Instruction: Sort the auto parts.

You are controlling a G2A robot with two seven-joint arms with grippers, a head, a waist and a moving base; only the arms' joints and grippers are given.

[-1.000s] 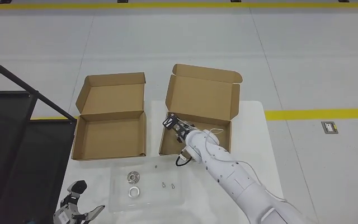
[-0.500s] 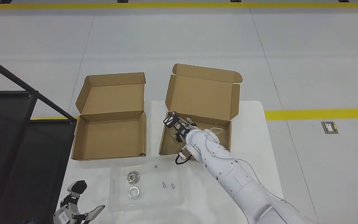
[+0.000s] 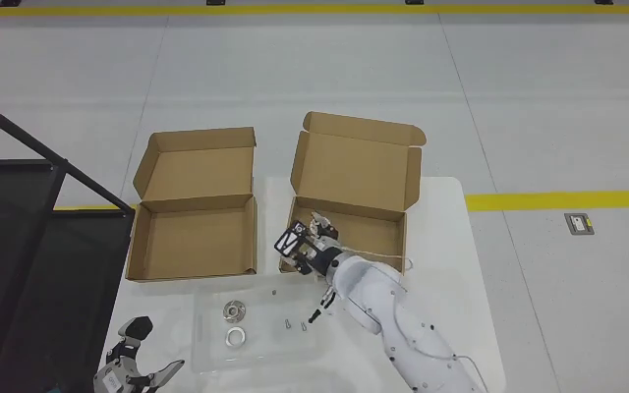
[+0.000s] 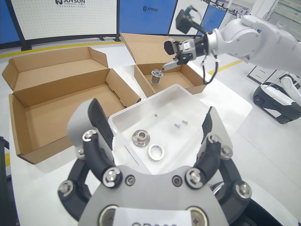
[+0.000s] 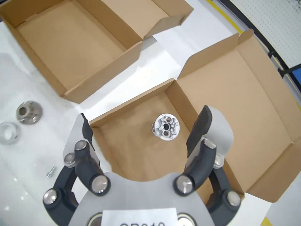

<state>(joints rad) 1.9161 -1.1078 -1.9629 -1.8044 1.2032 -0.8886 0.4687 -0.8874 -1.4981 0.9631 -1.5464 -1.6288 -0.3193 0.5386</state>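
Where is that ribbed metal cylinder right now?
The ribbed metal cylinder stands upright inside the right cardboard box, toward its left wall, with the open right claw hovering just above it.

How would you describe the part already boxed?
On the white table, take the cardboard box under the right gripper. A metal cylinder stands upright alone on its floor, ribbed and taller than the flat hub and ring in the clear tray.

A logo with a line of lettering is printed on the white pegboard panel (image 4: 70, 1), upper left in the left wrist view, and again on the blue panel (image 4: 150, 9) beside it. A white sticker (image 4: 152, 221) on the base of the left gripper (image 4: 152, 111) and a second sticker (image 5: 140, 217) on the base of the right gripper (image 5: 145, 118) carry characters cut off by the bottom frame edge. The floor plate (image 3: 580, 223) at the right of the top view is too small to read.
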